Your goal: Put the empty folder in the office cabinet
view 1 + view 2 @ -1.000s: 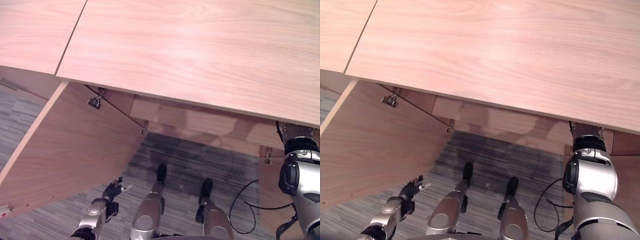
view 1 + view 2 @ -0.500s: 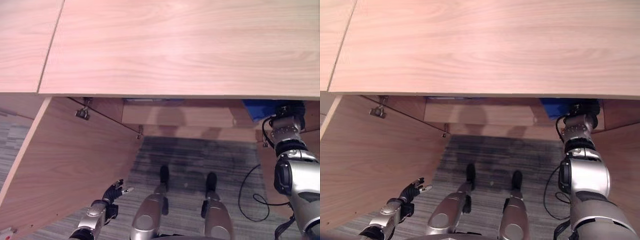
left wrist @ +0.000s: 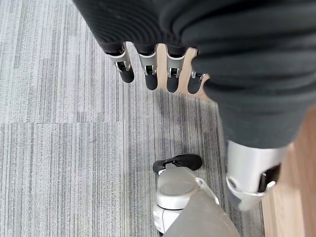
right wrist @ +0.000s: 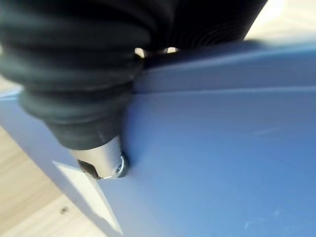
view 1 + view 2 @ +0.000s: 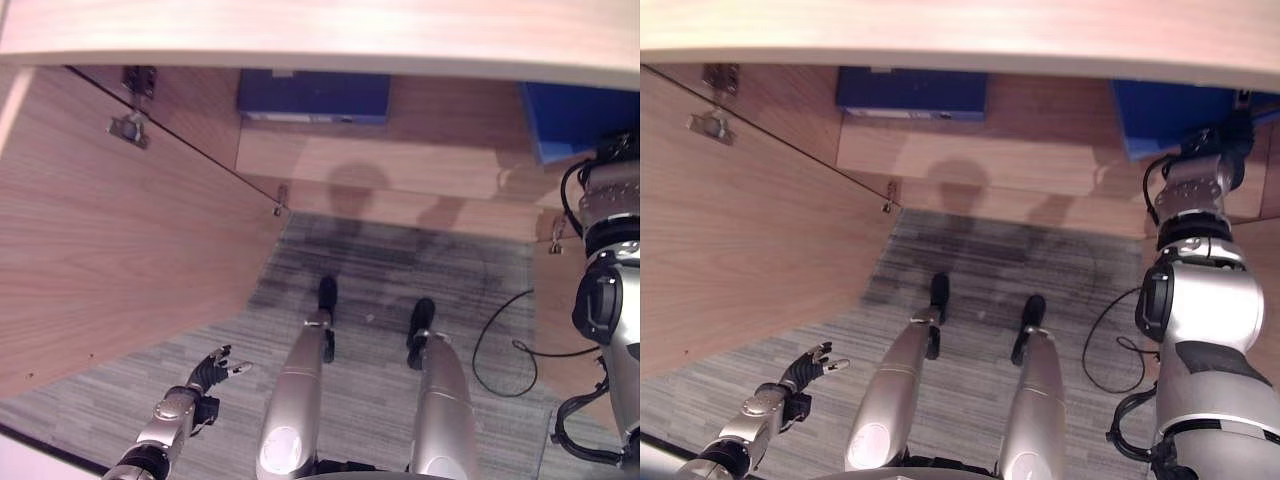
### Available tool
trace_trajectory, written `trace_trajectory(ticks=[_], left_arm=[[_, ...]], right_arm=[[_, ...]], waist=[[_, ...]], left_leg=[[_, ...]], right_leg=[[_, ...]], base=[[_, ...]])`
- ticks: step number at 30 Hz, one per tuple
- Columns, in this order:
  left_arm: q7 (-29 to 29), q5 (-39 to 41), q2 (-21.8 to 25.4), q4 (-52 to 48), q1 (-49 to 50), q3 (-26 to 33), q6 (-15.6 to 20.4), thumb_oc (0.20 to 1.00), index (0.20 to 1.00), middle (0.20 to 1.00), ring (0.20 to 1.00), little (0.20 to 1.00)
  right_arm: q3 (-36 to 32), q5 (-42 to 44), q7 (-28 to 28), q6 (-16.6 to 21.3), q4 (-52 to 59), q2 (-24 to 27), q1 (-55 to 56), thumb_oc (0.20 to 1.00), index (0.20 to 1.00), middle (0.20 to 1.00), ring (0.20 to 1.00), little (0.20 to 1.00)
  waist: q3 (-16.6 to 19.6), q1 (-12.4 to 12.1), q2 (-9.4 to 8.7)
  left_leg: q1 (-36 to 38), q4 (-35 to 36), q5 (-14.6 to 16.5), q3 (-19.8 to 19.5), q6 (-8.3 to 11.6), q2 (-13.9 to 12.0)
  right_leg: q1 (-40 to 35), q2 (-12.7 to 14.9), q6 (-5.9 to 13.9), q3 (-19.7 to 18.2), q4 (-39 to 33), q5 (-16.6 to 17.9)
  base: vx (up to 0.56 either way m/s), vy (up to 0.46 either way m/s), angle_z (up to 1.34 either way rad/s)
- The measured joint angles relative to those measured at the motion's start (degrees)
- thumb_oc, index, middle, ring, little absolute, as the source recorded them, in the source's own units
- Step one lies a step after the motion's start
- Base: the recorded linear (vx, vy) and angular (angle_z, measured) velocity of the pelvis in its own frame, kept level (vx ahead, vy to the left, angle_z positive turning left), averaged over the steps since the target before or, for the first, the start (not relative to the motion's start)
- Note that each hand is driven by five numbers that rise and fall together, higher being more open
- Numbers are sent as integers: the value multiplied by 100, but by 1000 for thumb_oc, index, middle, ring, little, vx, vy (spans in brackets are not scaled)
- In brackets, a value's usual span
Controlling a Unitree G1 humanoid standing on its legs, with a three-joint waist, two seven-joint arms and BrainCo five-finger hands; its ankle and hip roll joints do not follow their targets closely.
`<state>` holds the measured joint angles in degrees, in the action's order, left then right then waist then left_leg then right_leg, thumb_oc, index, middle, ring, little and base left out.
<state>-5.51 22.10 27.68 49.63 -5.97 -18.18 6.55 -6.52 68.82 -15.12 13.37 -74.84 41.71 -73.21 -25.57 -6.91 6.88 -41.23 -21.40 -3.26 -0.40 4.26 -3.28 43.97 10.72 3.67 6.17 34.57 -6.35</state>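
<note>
The blue folder stands inside the open cabinet at its right side, and its flat face shows close up in the right wrist view. My right hand reaches in beside it. Its thumb presses on the folder's face, and its fingers curl behind the folder's edge. My left hand hangs low at the lower left over the carpet, away from the cabinet. Its fingers are straight and hold nothing.
The cabinet's door stands open at the left, with hinges on its inner edge. A dark blue folder lies further left in the cabinet on the wooden shelf. The cabinet's top board overhangs the opening. Grey carpet lies in front.
The camera has tilted down, so more of the cabinet's inside shows under the top board. My right hand stays on the blue folder in the cabinet. The left hand has moved a short way.
</note>
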Motion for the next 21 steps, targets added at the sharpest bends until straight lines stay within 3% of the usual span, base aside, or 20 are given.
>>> trace_trajectory(ticks=[12, 21], left_arm=[[122, 2, 301, -388, -1, -45, 99, 1000, 1000, 1000, 1000, 1000], [213, -3, 328, -477, 13, -206, 117, 1000, 1000, 1000, 1000, 1000]], right_arm=[[263, -16, -459, 134, -24, 83, -129, 200, 200, 200, 200, 200], [474, -33, -878, 248, -3, 75, -399, 200, 200, 200, 200, 200]], waist=[[24, 1, 98], [90, -32, 199]], left_leg=[[-681, -771, 278, -5, -26, 52], [-917, -835, 319, 33, -13, 92]], right_leg=[[688, 171, -127, -81, 898, -452], [1012, 178, -103, -185, 1096, -537]], base=[[27, -45, 7], [28, -30, 0]])
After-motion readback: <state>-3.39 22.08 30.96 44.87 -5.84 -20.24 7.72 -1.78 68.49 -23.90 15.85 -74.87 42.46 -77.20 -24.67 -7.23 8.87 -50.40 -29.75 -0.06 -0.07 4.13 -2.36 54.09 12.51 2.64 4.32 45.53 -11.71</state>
